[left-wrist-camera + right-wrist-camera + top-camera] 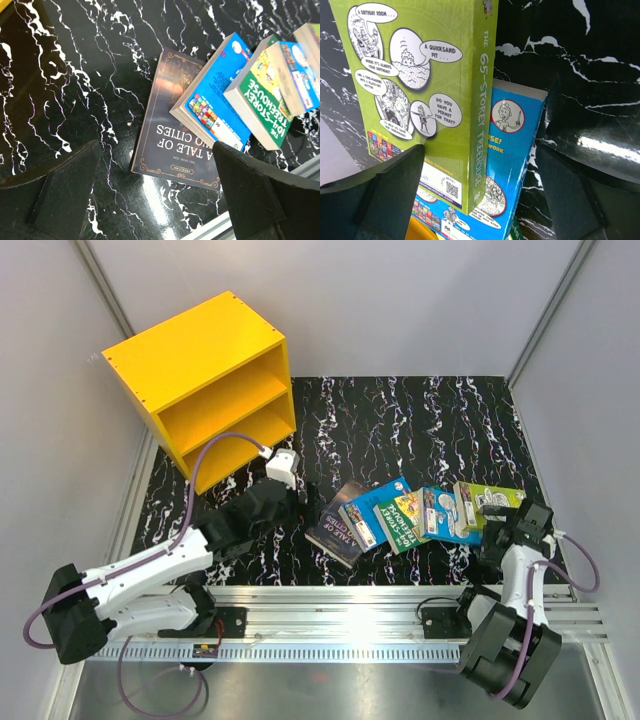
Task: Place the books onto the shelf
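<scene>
The left end effector (156,150) is hanging released over the black marbled worktop (75,75), its two dark fingers (65,195) spread wide and gripping nothing. Just below and ahead of the gap between them, the dark book (165,115) is lying flat with its cover up. Off to the right of this end effector, the first blue book (220,100) is overlapping the dark book's edge. The green book (262,107) is leaning on that one, and the second blue book (300,75) is resting on the green one in a slanting row. Farther out, ahead and to the left, the yellow shelf (190,350) is standing with its open front turned toward the arms, well apart from the books. The right end effector (480,150) is likewise released, its fingers (580,190) held wide. Directly beneath it the lime-green book (420,75) is lying back cover up with its spine running between the fingers, propped on the second blue book. Whether the fingers are touching it cannot be told.
</scene>
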Controlling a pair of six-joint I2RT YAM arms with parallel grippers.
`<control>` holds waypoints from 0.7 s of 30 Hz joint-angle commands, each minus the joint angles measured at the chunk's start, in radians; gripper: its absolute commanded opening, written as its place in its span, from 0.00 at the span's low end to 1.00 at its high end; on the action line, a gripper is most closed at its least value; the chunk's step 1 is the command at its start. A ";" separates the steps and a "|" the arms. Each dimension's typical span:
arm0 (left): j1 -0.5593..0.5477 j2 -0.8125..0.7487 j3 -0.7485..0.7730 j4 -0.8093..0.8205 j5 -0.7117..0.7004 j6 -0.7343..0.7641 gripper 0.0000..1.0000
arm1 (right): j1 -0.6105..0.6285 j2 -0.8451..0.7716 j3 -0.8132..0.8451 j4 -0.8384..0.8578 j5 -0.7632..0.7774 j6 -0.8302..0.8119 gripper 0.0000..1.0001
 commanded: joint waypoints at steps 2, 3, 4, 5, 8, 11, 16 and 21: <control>-0.006 0.020 -0.004 0.051 -0.017 0.009 0.99 | -0.006 -0.020 -0.066 0.095 -0.002 0.018 1.00; -0.006 0.023 -0.001 0.047 -0.020 0.008 0.99 | -0.009 -0.021 -0.078 0.112 0.006 0.028 1.00; -0.006 0.026 -0.001 0.046 -0.022 0.011 0.99 | -0.009 -0.021 -0.089 0.128 0.013 0.035 1.00; -0.005 0.026 -0.001 0.041 -0.025 0.009 0.99 | -0.011 -0.020 -0.110 0.161 0.020 0.041 1.00; -0.005 0.026 0.001 0.029 -0.036 0.011 0.99 | -0.016 -0.017 -0.150 0.239 0.040 0.058 0.86; -0.005 0.026 -0.002 0.020 -0.045 0.003 0.99 | -0.019 -0.013 -0.173 0.326 0.049 0.062 0.58; -0.006 0.029 -0.002 -0.005 -0.060 -0.008 0.99 | -0.022 0.006 -0.161 0.371 0.058 0.029 0.11; -0.008 0.034 0.001 -0.009 -0.069 -0.025 0.99 | -0.023 -0.050 -0.063 0.239 0.075 -0.045 0.00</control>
